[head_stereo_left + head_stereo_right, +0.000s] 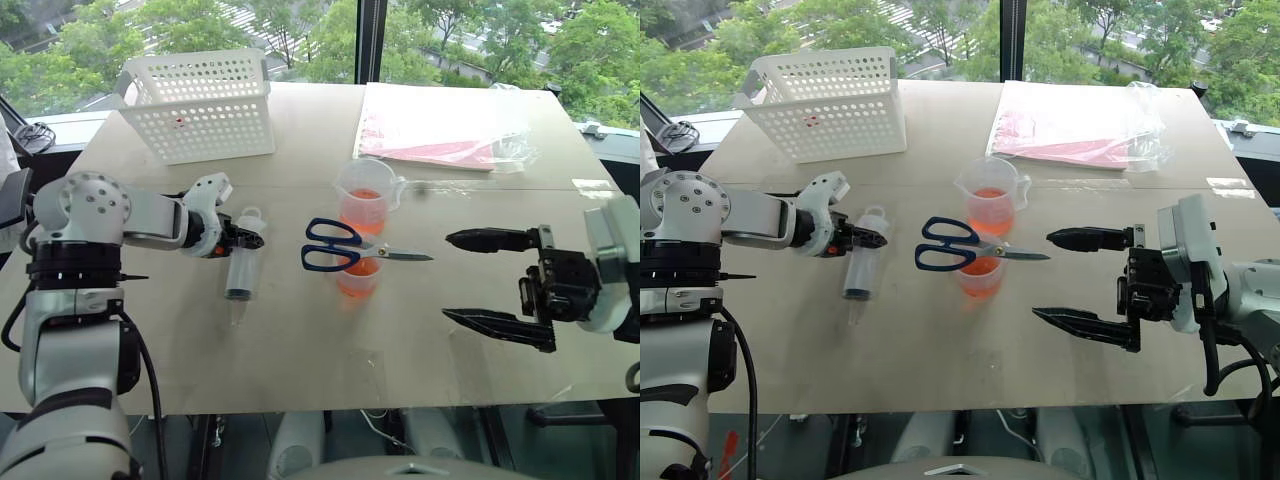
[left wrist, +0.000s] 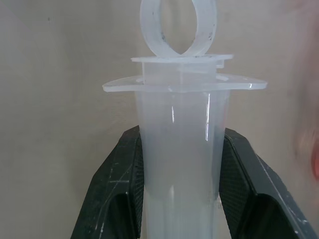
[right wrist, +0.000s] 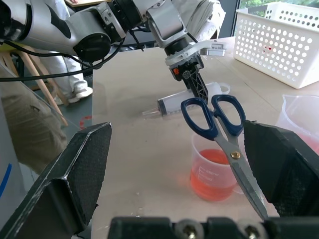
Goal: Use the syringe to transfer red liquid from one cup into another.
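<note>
The left claw is clamping the barrel of the large clear plastic syringe lying on the tabletop; it should be lifting steadily, clearing the blue-handled scissors resting across the small clear cup of orange-red liquid. The right claw is gaping wide, empty.

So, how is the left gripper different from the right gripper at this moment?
The left gripper has its two black fingers closed on the barrel of the syringe, which lies on the table; the right gripper stands wide open and holds nothing. The left gripper points down at the table, while the right gripper is level, above the table, facing the scissors. Both have two black fingers.
</note>
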Motion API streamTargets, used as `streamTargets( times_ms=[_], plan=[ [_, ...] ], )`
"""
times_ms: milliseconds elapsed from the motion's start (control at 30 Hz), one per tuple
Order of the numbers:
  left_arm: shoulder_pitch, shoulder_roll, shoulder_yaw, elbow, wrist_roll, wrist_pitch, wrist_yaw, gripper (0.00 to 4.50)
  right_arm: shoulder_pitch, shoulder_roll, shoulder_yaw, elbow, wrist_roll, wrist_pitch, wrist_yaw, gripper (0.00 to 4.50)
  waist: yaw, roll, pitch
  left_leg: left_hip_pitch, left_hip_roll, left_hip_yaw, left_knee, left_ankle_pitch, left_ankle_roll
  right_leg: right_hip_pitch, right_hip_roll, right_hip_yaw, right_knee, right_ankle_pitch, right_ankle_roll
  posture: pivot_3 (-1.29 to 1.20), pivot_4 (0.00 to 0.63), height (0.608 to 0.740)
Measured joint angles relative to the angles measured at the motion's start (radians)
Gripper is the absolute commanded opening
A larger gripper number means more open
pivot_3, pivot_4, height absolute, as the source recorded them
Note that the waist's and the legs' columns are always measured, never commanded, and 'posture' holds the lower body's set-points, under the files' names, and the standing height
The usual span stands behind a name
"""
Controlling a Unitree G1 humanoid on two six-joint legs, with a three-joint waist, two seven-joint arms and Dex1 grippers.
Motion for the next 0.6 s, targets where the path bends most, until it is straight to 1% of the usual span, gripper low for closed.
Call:
streamTargets(
  times_ms=[67,200,233,300,333,400,433,467,500,533,567,600],
  plan=[
    [0.010,0.002,-0.002,-0.008,0.001,0.000,-0.009,2.44,-0.018,0.000,0.010,0.002,0.002,0.009,-0.008,4.50,-0.001,0.000,0.000,0.000,0.000,0.000,0.000,0.000,0.000,0.000,0.000,0.000,0.000,0.000,0.000,0.00,0.150,0.740],
    [0.028,0.005,0.002,-0.050,0.026,0.000,-0.039,4.15,-0.025,-0.003,0.019,0.008,0.005,0.022,-0.013,4.50,-0.001,0.000,0.000,0.000,0.000,0.000,0.000,0.000,0.000,0.000,0.000,-0.001,0.000,0.000,0.000,0.00,0.150,0.740],
    [0.032,0.025,0.002,-0.097,0.035,0.000,-0.083,4.15,-0.025,-0.005,0.019,0.008,0.010,0.024,-0.013,4.50,-0.001,-0.001,0.001,-0.001,0.000,0.000,0.000,0.000,0.000,-0.001,0.000,-0.001,0.000,0.000,0.000,0.00,0.150,0.740],
    [0.027,0.108,0.001,-0.227,0.040,-0.019,-0.206,4.15,-0.024,-0.014,0.016,0.008,0.017,0.036,-0.013,4.50,-0.002,-0.001,0.001,-0.001,0.000,0.000,0.000,0.000,0.000,-0.001,0.000,0.001,0.000,0.000,0.000,0.00,0.150,0.740],
    [0.025,0.132,-0.001,-0.257,0.040,-0.030,-0.236,4.15,-0.022,-0.014,0.016,0.008,0.017,0.037,-0.013,4.50,-0.003,-0.001,0.001,0.000,0.000,0.000,-0.001,0.000,0.000,-0.001,0.000,0.001,0.000,0.000,0.000,0.00,0.150,0.740],
    [0.046,0.257,-0.049,-0.391,0.080,-0.128,-0.420,4.15,-0.017,-0.016,0.013,0.007,0.021,0.040,-0.015,4.50,-0.006,-0.001,0.001,-0.001,0.000,0.001,-0.002,0.000,0.000,-0.003,0.000,0.002,-0.001,0.000,0.000,0.00,0.150,0.740],
    [0.052,0.321,-0.076,-0.454,0.111,-0.198,-0.543,4.15,-0.015,-0.016,0.012,0.008,0.022,0.041,-0.017,4.50,-0.005,0.000,0.001,0.000,0.000,0.002,-0.002,0.000,0.000,-0.002,0.000,0.002,-0.001,-0.002,-0.003,0.00,0.150,0.740],
    [0.050,0.389,-0.110,-0.531,0.150,-0.306,-0.732,4.15,-0.012,-0.016,0.012,0.008,0.022,0.041,-0.022,4.50,-0.002,0.001,0.001,0.000,0.000,0.003,-0.002,0.000,0.000,-0.002,0.000,0.002,-0.002,-0.002,-0.004,0.00,0.150,0.740],
    [0.044,0.422,-0.147,-0.572,0.184,-0.390,-0.866,4.15,-0.011,-0.016,0.012,0.007,0.022,0.041,-0.025,4.50,0.002,0.003,0.000,0.000,0.000,0.004,-0.002,0.000,0.000,-0.002,-0.001,0.001,-0.002,-0.002,-0.004,0.00,0.150,0.740],
    [0.040,0.431,-0.163,-0.584,0.199,-0.422,-0.915,4.15,-0.012,-0.016,0.012,0.007,0.022,0.041,-0.027,4.50,0.004,0.004,0.000,0.000,0.000,0.003,-0.002,0.000,0.000,-0.002,-0.001,0.001,-0.002,-0.003,-0.005,0.00,0.150,0.740],
    [0.015,0.439,-0.238,-0.596,0.278,-0.533,-1.066,4.15,-0.010,-0.015,0.012,0.006,0.022,0.041,-0.034,4.50,0.010,0.005,-0.001,0.000,-0.001,0.003,-0.001,0.000,0.000,-0.001,-0.001,0.000,-0.002,-0.003,-0.005,0.00,0.150,0.740],
    [0.007,0.438,-0.276,-0.595,0.322,-0.589,-1.137,4.15,-0.009,-0.015,0.012,0.005,0.022,0.041,-0.034,4.50,0.012,0.005,-0.001,0.000,-0.002,0.003,-0.001,0.000,0.000,-0.001,0.000,0.000,-0.002,-0.003,-0.004,0.00,0.150,0.740]
  ],
)
